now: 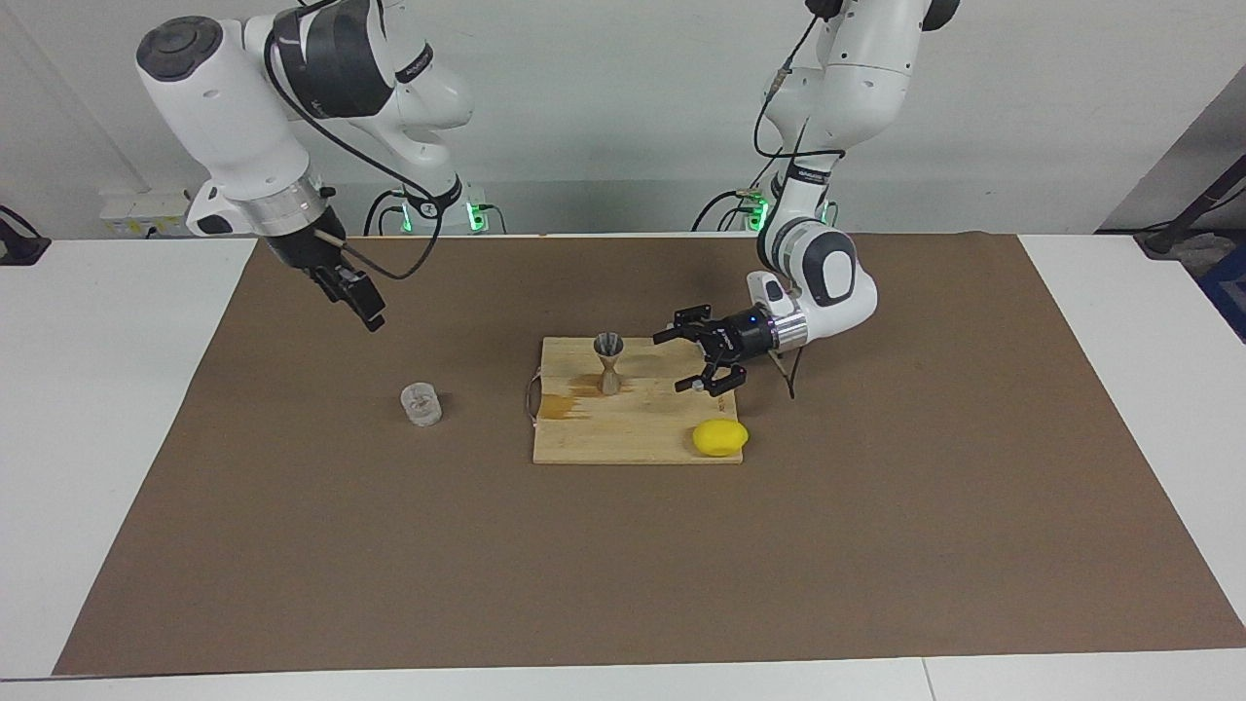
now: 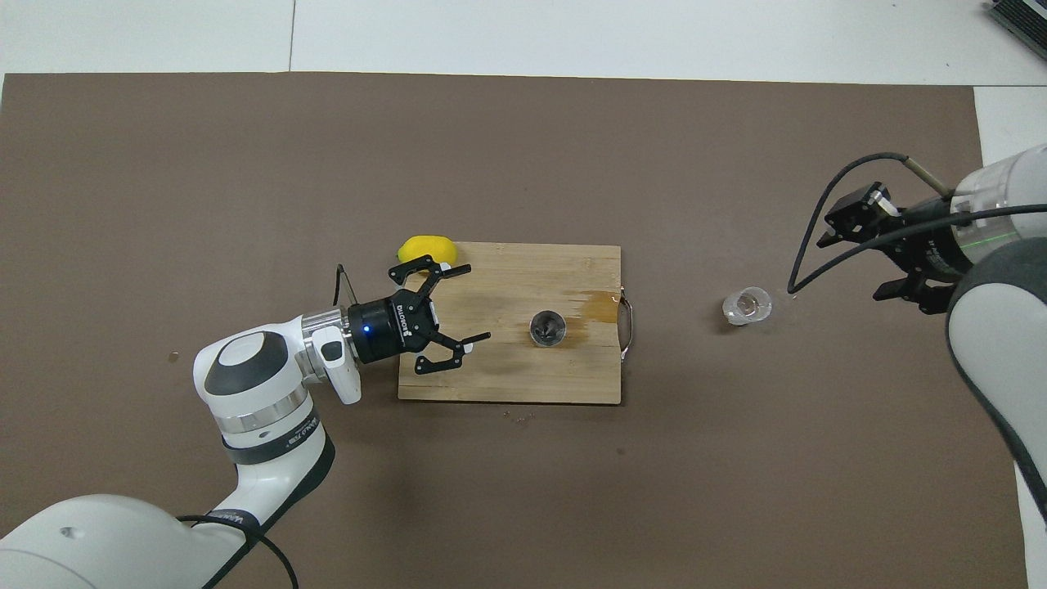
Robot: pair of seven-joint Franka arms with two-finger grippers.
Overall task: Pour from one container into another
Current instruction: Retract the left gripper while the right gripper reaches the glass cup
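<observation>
While the small grey metal hourglass-shaped jigger (image 1: 609,364) stands upright & alone on the rectangular light-wood cutting board (image 1: 633,433), roughly mid-board toward the robots' edge, neither gripper has hold of anything. Left gripper (image 1: 693,360) hangs low over the board's end toward the left arm, fingers spread wide, nothing betw them, pointing at the jigger but clearly apart from it. In the overhead view the same gripper (image 2: 460,309) sits over that end of the board w/ a visible gap of bare wood up to the jigger (image 2: 546,326).

Small short clear glass cup (image 1: 421,404) rests upright on the brown table mat (image 1: 292,545), off the board, toward the right arm's end of the table; from above the cup (image 2: 746,305) is near the board's metal handle (image 2: 627,327) but not touching. Right gripper (image 1: 362,304) is up in the air over the mat, farther from the robots' edge than the cup's spot on the mat & well apart from it; cannot tell how wide its fingers stand, nothing seen in them.

Dark wet stain (image 2: 601,305) marks the board betw jigger & handle. Yellow lemon (image 1: 720,437) lies at the board's corner farthest from the robots, at the left arm's end, touching the edge
</observation>
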